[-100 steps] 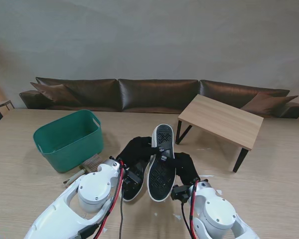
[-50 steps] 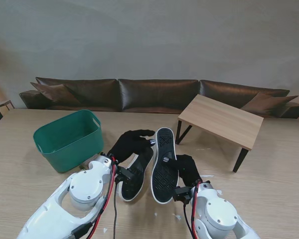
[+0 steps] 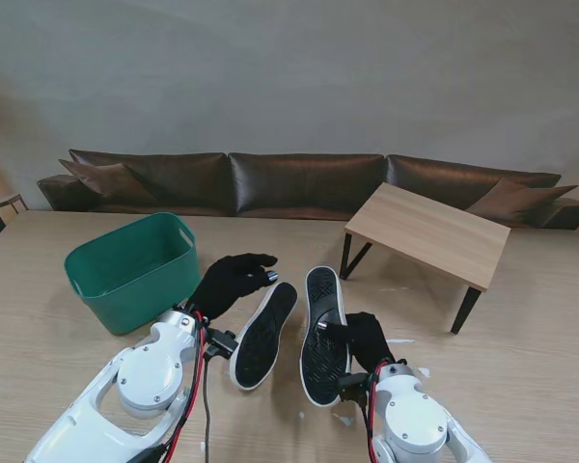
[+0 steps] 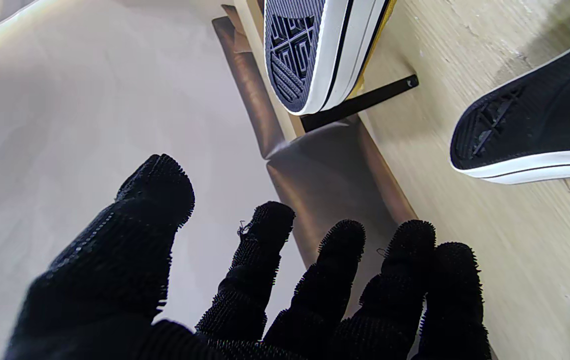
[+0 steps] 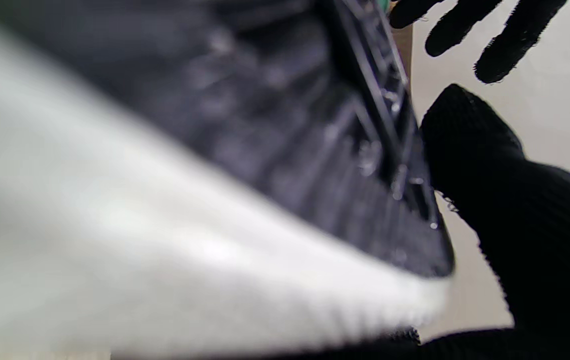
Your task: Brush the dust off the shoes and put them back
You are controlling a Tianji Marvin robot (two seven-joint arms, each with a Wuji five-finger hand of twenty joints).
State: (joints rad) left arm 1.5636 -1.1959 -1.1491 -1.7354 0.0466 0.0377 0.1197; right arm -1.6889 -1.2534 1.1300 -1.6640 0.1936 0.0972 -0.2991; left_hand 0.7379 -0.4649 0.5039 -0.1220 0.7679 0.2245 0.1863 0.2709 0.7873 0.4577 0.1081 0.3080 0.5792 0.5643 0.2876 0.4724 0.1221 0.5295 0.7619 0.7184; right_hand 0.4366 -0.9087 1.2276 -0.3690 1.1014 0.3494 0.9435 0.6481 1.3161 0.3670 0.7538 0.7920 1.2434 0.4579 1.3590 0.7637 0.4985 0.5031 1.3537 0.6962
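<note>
Two canvas shoes with white rims show their soles. The left shoe (image 3: 263, 334) lies on the table by itself; in the left wrist view its heel end is in view. My left hand (image 3: 230, 280) in its black glove hovers just left of that shoe's heel, open with fingers (image 4: 265, 270) spread and nothing in them. The right shoe (image 3: 323, 334) is gripped along its right side by my right hand (image 3: 369, 340). In the right wrist view this shoe (image 5: 245, 165) fills the picture, blurred, with my thumb (image 5: 505, 190) against it.
A green plastic basket (image 3: 135, 268) stands at the left, close to my left arm. A low wooden side table (image 3: 429, 231) with black legs sits to the right, beyond the shoes. A dark leather sofa (image 3: 299, 181) runs along the far edge.
My left hand has lifted off the shoes and drawn away to the left. The right hand has pulled its shoe nearer to me, so the two shoes now sit apart.
</note>
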